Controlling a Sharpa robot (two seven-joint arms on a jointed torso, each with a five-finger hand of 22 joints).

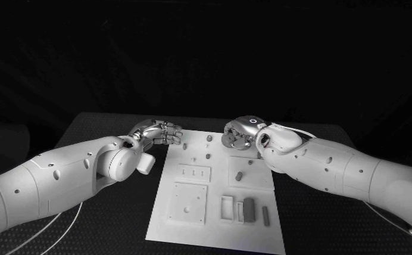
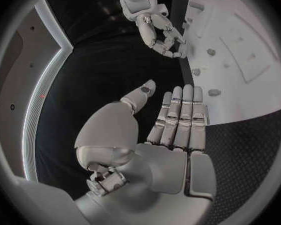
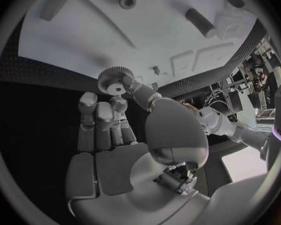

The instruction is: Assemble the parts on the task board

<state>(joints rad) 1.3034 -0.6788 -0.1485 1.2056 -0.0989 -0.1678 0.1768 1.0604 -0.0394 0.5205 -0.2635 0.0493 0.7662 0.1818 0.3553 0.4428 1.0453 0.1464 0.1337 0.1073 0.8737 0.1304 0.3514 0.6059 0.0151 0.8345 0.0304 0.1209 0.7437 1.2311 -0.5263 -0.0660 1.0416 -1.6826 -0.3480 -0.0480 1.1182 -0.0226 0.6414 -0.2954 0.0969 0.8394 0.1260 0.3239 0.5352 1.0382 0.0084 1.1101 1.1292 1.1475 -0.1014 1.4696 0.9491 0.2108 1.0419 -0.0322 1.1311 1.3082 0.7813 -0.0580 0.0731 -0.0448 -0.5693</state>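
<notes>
Task board [image 1: 172,219] between both hands, mid-table [image 1: 94,124]

The white task board [image 1: 258,234] lies flat in the middle of the counter, with recessed pockets and small grey pegs [image 1: 209,138] standing in it. A grey toothed gear [image 3: 116,80] is pinched at the right hand's [image 3: 125,135] fingers above the board's far edge.

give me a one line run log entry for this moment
right hand: pinches gear above task board far end | left hand: holds nothing, fingers straight, at board's far-left corner | gear not yet seated
</notes>
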